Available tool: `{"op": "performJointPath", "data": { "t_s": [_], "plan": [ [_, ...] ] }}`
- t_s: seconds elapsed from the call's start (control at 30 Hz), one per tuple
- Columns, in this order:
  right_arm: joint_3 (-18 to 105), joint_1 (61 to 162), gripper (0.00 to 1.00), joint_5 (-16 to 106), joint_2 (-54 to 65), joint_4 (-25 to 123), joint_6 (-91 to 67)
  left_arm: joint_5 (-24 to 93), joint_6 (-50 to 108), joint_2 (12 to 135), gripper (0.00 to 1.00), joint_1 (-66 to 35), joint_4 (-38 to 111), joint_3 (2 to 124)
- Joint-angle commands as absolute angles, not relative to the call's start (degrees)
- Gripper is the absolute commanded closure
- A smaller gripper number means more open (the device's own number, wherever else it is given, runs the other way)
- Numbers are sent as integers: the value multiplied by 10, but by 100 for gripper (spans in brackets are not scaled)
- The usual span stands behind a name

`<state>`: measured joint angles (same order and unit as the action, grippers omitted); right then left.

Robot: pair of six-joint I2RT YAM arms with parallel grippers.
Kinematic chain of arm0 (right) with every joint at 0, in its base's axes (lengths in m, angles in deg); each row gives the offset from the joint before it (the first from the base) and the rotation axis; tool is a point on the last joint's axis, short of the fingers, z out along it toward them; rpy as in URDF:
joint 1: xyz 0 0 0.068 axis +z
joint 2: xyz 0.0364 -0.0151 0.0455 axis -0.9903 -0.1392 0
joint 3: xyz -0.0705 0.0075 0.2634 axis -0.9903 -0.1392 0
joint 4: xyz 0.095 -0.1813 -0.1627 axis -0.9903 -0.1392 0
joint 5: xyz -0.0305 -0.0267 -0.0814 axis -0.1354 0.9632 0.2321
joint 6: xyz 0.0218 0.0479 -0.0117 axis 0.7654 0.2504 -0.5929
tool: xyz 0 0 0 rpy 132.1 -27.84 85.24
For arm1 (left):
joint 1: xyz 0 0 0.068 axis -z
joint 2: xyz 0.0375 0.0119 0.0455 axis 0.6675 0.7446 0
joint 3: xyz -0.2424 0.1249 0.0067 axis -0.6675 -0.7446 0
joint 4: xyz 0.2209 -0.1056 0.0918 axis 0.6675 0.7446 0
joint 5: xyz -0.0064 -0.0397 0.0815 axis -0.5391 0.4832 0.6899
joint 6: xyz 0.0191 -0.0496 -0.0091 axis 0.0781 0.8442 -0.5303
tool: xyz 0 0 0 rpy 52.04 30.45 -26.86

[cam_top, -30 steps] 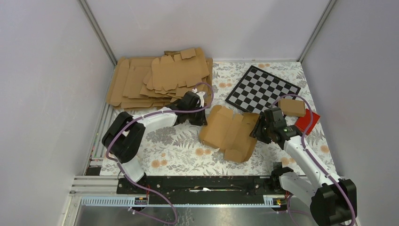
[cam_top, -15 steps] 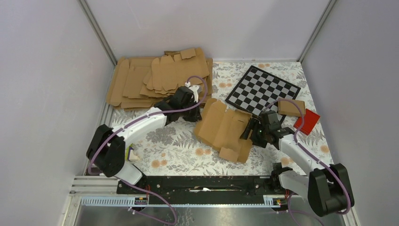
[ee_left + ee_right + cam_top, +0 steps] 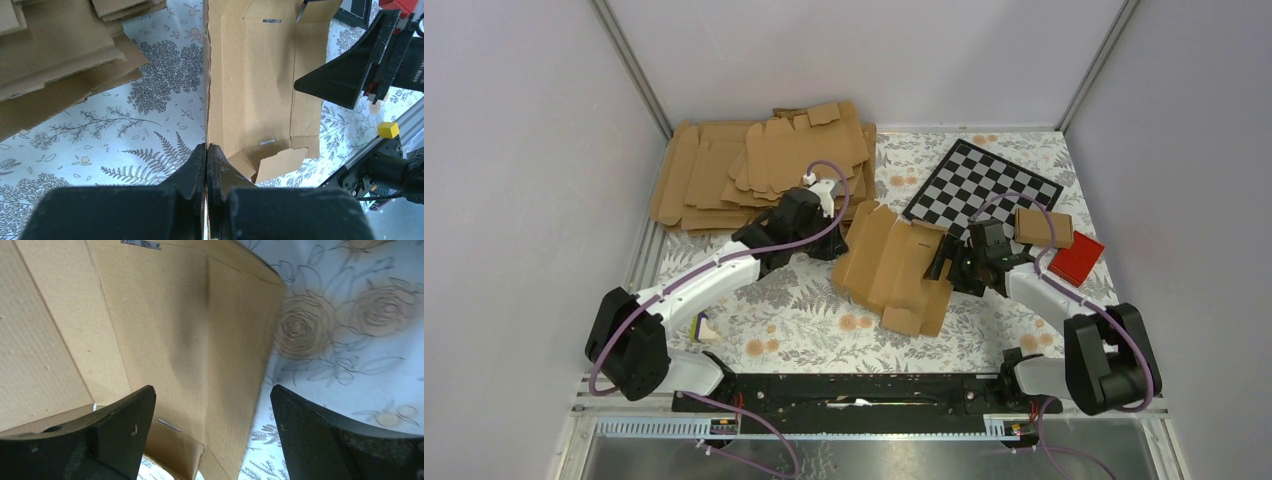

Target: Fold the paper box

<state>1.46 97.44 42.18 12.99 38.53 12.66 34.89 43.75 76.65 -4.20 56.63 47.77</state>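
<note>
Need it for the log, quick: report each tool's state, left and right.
Left tool: closed, pinching the edge of the paper box.
Right tool: open, gripping nothing.

The left gripper [image 3: 206,148] is clamped, right gripper [image 3: 211,391] spread.

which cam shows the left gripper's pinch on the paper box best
Left wrist: the left gripper is shut on the paper box edge, close up. Top external shows the whole box, but the pinch is unclear. Right wrist shows only panels inside the open right gripper.
</note>
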Motion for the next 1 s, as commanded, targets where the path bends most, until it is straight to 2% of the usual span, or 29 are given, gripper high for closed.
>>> {"op": "performJointPath", "data": {
  "t_s": [0.0, 0.13, 0.23, 0.33, 0.43, 0.53, 0.73, 0.87, 0.93, 0.97],
  "plan": [
    [29, 977, 7, 338, 92, 442, 121, 314, 459, 754, 100, -45, 506, 456],
    [39, 977, 13, 323, 66, 443, 111, 279, 485, 779, 95, -47, 483, 448],
    [37, 977, 18, 325, 68, 442, 100, 263, 512, 803, 86, -67, 474, 434],
    [31, 977, 22, 337, 79, 438, 87, 189, 550, 817, 74, -102, 406, 389],
    [27, 977, 22, 347, 85, 428, 76, 137, 578, 842, 55, -123, 344, 354],
    [32, 977, 20, 344, 81, 416, 70, 127, 573, 867, 51, -128, 346, 358],
    [44, 977, 20, 343, 70, 399, 59, 167, 541, 889, 47, -127, 407, 382],
    [45, 977, 19, 340, 71, 397, 55, 159, 536, 890, 47, -127, 395, 380],
    [47, 977, 18, 338, 67, 393, 54, 128, 538, 893, 55, -127, 376, 381],
    [51, 977, 17, 340, 65, 387, 52, 123, 537, 893, 62, -127, 377, 383]
  ]
}}
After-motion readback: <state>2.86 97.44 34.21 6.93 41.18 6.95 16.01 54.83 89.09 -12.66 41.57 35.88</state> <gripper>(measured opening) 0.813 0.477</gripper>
